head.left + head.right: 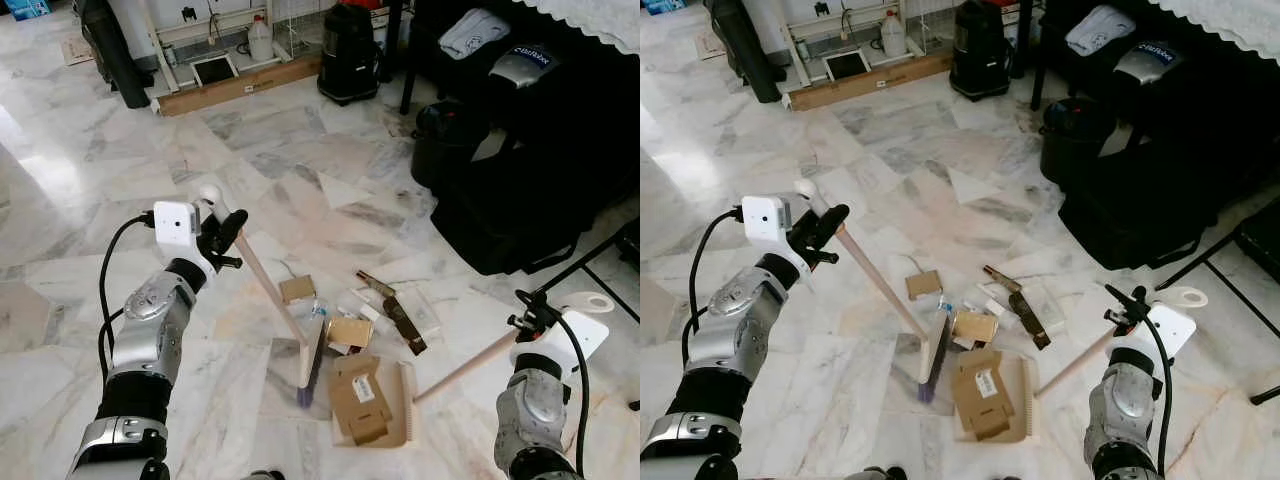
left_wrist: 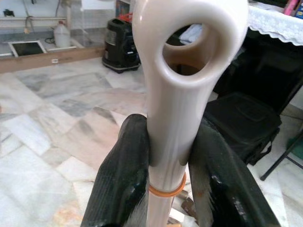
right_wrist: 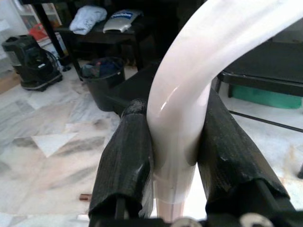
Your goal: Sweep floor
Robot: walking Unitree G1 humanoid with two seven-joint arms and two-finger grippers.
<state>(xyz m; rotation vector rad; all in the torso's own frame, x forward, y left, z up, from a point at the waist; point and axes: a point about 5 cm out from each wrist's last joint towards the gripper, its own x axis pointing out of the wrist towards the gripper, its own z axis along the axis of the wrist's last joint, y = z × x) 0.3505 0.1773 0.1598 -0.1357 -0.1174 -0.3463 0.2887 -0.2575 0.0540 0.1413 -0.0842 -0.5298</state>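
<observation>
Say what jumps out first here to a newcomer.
The left gripper is clamped on a broom whose head meets the marble floor by scattered cardboard scraps. The right gripper holds the dustpan beside them, a flattened box already on it.

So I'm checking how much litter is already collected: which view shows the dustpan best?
The left eye view: the dustpan lies whole on the floor, cardboard on it. The right eye view shows the same. The right wrist view gives its handle between the right gripper's fingers.
</observation>
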